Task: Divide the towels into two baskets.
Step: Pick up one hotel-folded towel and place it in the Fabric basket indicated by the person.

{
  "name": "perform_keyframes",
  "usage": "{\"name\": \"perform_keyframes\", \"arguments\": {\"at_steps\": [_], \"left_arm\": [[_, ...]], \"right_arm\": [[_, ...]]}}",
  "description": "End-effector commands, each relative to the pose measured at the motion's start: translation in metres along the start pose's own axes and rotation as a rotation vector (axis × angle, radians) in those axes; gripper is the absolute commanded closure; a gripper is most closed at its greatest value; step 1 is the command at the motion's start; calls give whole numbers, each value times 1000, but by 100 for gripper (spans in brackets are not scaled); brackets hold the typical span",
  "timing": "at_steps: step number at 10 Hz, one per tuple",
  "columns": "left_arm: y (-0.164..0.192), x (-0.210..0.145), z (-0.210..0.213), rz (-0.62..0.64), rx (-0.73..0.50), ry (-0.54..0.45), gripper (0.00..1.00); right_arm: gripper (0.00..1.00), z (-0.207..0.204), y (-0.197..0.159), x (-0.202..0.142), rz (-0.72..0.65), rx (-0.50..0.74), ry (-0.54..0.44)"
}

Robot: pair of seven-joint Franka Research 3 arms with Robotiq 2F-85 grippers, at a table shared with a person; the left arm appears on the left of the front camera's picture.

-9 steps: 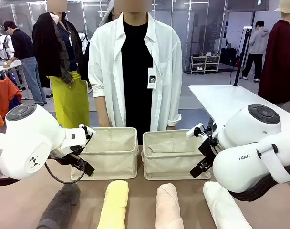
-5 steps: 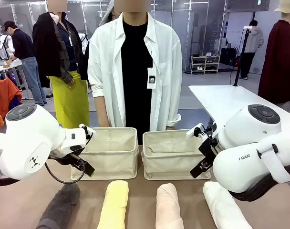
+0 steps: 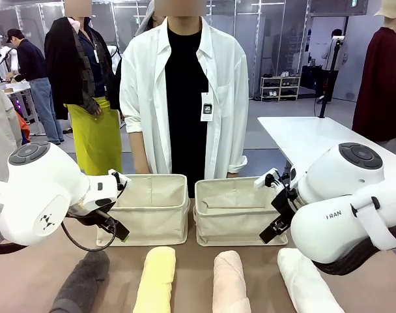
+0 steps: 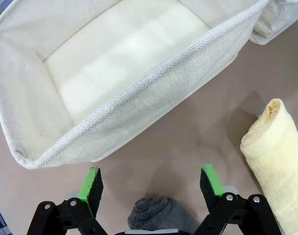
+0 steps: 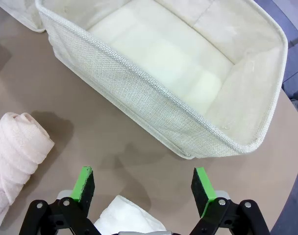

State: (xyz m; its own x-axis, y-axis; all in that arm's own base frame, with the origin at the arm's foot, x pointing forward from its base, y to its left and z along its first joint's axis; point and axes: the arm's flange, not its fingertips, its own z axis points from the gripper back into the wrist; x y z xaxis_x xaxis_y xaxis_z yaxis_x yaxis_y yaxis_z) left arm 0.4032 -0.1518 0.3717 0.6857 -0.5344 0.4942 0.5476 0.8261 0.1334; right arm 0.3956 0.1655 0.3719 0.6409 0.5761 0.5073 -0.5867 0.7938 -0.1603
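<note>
**Both grippers spread wide over the ends of the towel row**

I see four rolled towels lying side by side along the near edge of the brown table (image 3: pixel 193 270), none of them touching. From left to right they are the dark grey towel (image 3: pixel 81 280), the pale yellow towel (image 3: pixel 155 277), the pale pink towel (image 3: pixel 229 280) and the white towel (image 3: pixel 309 280).

Just beyond them the two beige canvas baskets stand next to each other. The left basket (image 3: pixel 152 222) and the right basket (image 3: pixel 230 228) are close together at the middle, and a person in a white shirt (image 3: pixel 185 98) stands at the far side.

My left gripper (image 4: pixel 150 171) hangs over the far end of the dark grey towel, near the left basket's near wall. Its green-padded fingers are spread wide and hold nothing. My right gripper (image 5: pixel 142 172) is just as wide apart and holds nothing, poised over the far end of the white towel by the right basket. The pale pink towel lies off to its side.
</note>
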Motion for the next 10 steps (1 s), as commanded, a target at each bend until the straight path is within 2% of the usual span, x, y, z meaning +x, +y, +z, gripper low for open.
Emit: {"name": "perform_keyframes", "arguments": {"at_steps": [1,3,5,8,10], "left_arm": [[0,0,0,1,0,0,0],[5,6,8,-10,-17,27,0],[24,14,25,32,-94,48,0],[67,8,56,100,-429,79,0],[109,-12,63,260,-693,-7,0]], "right_arm": [[0,0,0,0,0,0,0],[0,28,-15,10,-39,97,-11],[0,45,-33,18,-73,204,-14],[0,62,-69,15,-168,454,-24],[0,69,-97,-2,-301,663,-108]]}}
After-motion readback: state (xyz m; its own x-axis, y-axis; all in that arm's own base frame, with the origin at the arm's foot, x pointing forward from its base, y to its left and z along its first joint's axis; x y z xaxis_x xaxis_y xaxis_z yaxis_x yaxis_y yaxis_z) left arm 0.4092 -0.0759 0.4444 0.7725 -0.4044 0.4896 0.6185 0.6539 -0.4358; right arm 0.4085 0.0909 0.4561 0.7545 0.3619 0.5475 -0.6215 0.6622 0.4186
